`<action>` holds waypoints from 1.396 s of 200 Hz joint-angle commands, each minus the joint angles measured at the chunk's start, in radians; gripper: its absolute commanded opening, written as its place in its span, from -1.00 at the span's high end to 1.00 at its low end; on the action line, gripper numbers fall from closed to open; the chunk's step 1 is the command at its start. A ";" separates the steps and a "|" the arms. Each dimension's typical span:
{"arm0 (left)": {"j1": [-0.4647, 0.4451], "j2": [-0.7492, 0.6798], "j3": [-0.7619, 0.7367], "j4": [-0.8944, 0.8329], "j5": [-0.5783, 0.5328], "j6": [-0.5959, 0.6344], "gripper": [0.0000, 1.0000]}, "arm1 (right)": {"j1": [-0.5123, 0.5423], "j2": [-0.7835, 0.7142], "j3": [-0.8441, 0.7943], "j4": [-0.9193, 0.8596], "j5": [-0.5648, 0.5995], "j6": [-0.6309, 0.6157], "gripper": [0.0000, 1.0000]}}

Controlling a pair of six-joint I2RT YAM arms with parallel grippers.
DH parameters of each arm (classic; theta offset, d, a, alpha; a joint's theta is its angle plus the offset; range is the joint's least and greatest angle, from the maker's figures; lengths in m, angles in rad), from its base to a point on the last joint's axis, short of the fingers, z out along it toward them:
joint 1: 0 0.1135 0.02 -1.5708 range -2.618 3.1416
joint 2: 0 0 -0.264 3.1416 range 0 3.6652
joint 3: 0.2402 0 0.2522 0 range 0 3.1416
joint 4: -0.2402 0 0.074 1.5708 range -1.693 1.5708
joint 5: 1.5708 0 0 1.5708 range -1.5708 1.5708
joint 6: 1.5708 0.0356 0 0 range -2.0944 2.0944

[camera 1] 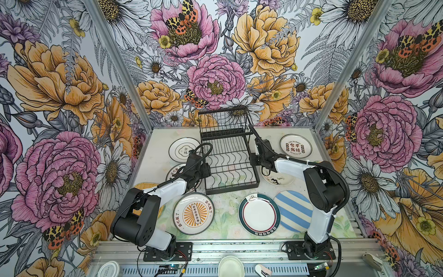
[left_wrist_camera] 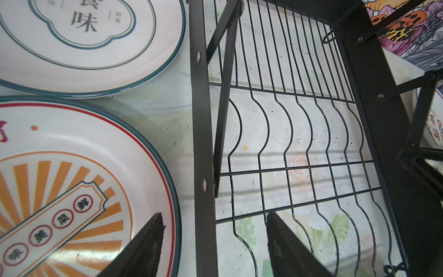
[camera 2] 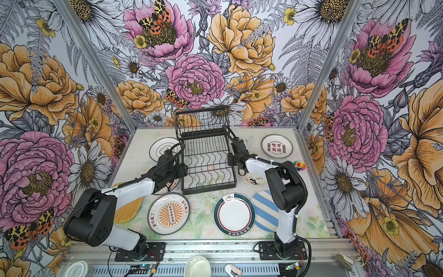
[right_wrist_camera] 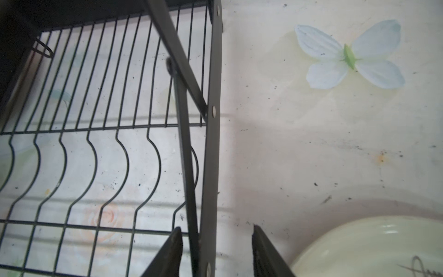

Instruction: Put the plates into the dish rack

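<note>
The black wire dish rack (camera 1: pixel 230 163) (camera 2: pixel 206 163) stands empty mid-table. My left gripper (camera 1: pixel 208 171) (left_wrist_camera: pixel 213 214) is open, its jaws either side of the rack's left side rail (left_wrist_camera: pixel 203 144) without touching it. My right gripper (camera 1: pixel 251 159) (right_wrist_camera: pixel 217 226) is open astride the right rail (right_wrist_camera: pixel 213 156), one finger close to it and a gap at the other. Plates lie flat around the rack: orange-sunburst (camera 1: pixel 193 214), teal-rimmed (camera 1: pixel 259 214), blue-white striped (camera 1: pixel 292 207), doodle (camera 1: pixel 275 178), and character plates (camera 1: pixel 183 150) (camera 1: pixel 296 146). A second sunburst plate (left_wrist_camera: pixel 72 191) lies under my left arm.
A yellow woven tray (camera 2: pixel 127 211) lies at the front left, partly under the left arm. A pale bowl (camera 1: pixel 231 266) and a white lid (camera 1: pixel 109 269) sit on the front ledge. A small colourful toy (camera 2: pixel 299 165) lies right of the right arm. Flowered walls close three sides.
</note>
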 commanded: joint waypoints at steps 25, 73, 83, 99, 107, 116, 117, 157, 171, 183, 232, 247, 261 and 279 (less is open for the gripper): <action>-0.009 -0.025 -0.005 0.004 -0.001 -0.012 -0.42 | 0.003 0.024 0.058 -0.046 0.086 -0.032 0.07; -0.009 -0.032 -0.008 -0.005 0.014 -0.015 -0.43 | -0.020 0.021 0.086 -0.083 0.130 -0.084 0.08; -0.012 -0.031 -0.009 -0.006 0.021 -0.018 -0.42 | -0.027 0.024 0.092 -0.093 0.131 -0.092 0.08; -0.018 -0.029 -0.006 -0.017 0.030 -0.026 -0.42 | -0.035 0.031 0.104 -0.103 0.132 -0.101 0.08; -0.021 -0.028 -0.005 -0.024 0.037 -0.031 -0.43 | -0.039 0.035 0.107 -0.106 0.126 -0.103 0.08; -0.028 -0.028 -0.005 -0.032 0.043 -0.036 -0.42 | -0.041 0.042 0.113 -0.112 0.123 -0.107 0.08; -0.028 -0.028 -0.006 -0.032 0.043 -0.038 -0.43 | -0.041 0.043 0.114 -0.112 0.122 -0.107 0.08; -0.068 -0.041 -0.009 -0.074 0.054 -0.058 -0.42 | -0.045 0.075 0.147 -0.128 0.087 -0.113 0.08; -0.080 -0.039 -0.009 -0.083 0.054 -0.064 -0.43 | -0.044 0.088 0.162 -0.135 0.084 -0.111 0.08; -0.088 -0.040 -0.013 -0.085 0.049 -0.071 -0.42 | -0.045 0.098 0.173 -0.139 0.088 -0.112 0.08; -0.090 -0.067 -0.005 -0.113 0.031 -0.078 -0.43 | -0.042 0.033 0.169 -0.150 0.005 -0.115 -0.02; -0.090 -0.081 0.003 -0.130 0.034 -0.077 -0.44 | -0.042 -0.029 0.139 -0.167 -0.030 -0.105 -0.10; -0.094 -0.097 0.010 -0.151 0.039 -0.077 -0.46 | -0.042 -0.094 0.106 -0.197 -0.063 -0.092 -0.21; -0.106 -0.120 0.022 -0.181 0.048 -0.076 -0.48 | -0.042 -0.184 0.040 -0.236 -0.105 -0.053 -0.30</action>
